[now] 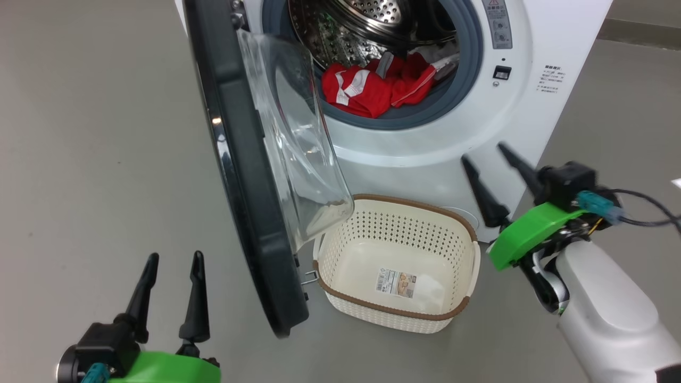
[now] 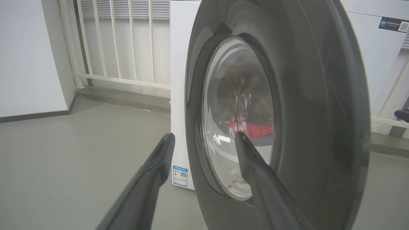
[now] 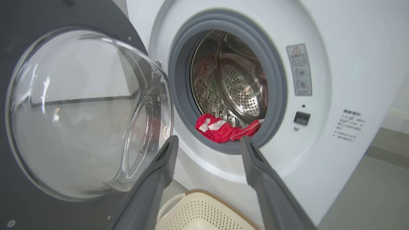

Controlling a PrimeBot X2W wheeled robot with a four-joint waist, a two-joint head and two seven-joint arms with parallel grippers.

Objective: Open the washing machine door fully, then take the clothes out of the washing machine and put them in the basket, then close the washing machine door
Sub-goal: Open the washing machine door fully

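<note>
Nearest to the head camera is the left gripper (image 1: 175, 258), on the outer side of the washing machine door (image 1: 239, 175), with fingers spread and nothing between them. On the inner side of the door, the right gripper (image 1: 482, 151) is also spread wide and empty, and it points toward the drum. The door stands about square to the front of the washing machine (image 1: 532, 80). I judge the opening step done or nearly done, though the door may swing further. The clothes (image 1: 372, 88) all lie in the drum, at its front lip. The basket (image 1: 393, 234) sits on the floor just beside the door's lower edge, with no garment inside. Taking out, filling and closing remain.
</note>
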